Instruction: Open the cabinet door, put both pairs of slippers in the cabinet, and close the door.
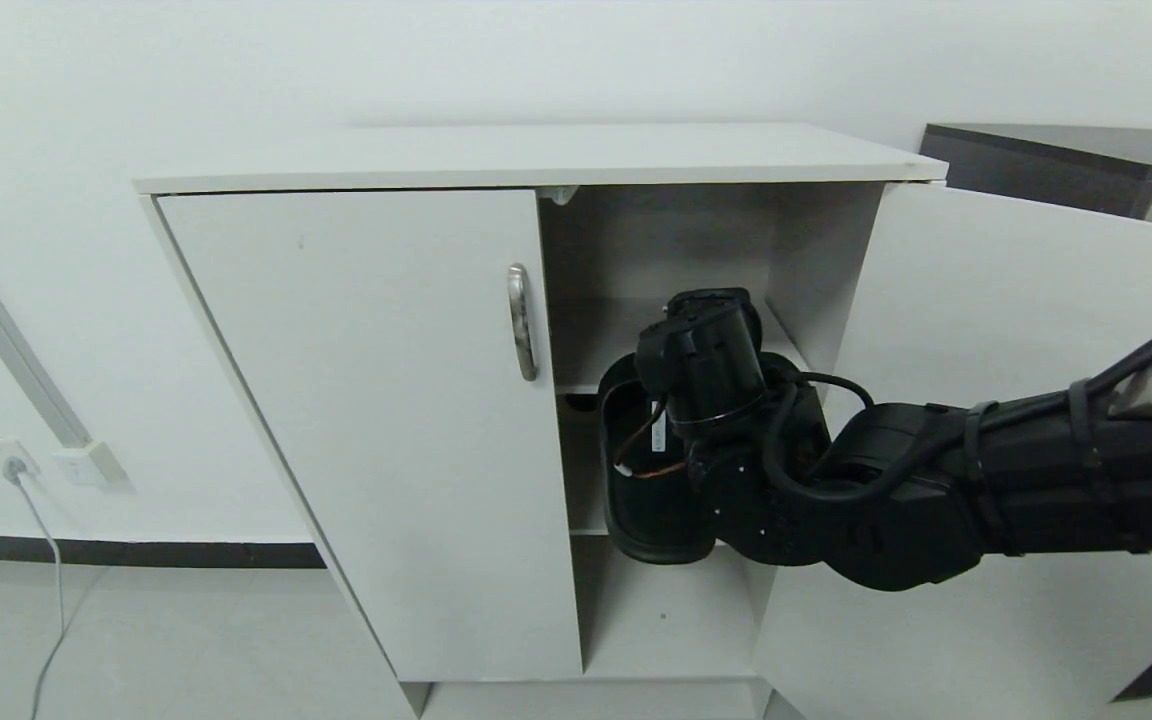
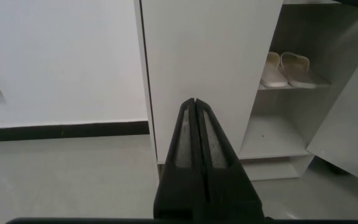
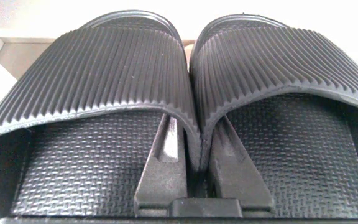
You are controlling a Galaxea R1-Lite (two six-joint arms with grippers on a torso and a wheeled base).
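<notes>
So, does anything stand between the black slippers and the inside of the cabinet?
Nothing visible does. The right door is swung open, and the right gripper holds the black slippers at the opening. The light slippers occupy one shelf; the closed left door stands to the side.

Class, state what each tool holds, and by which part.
Right tool pinches the black slippers by their touching inner straps; left tool holds nothing.
</notes>
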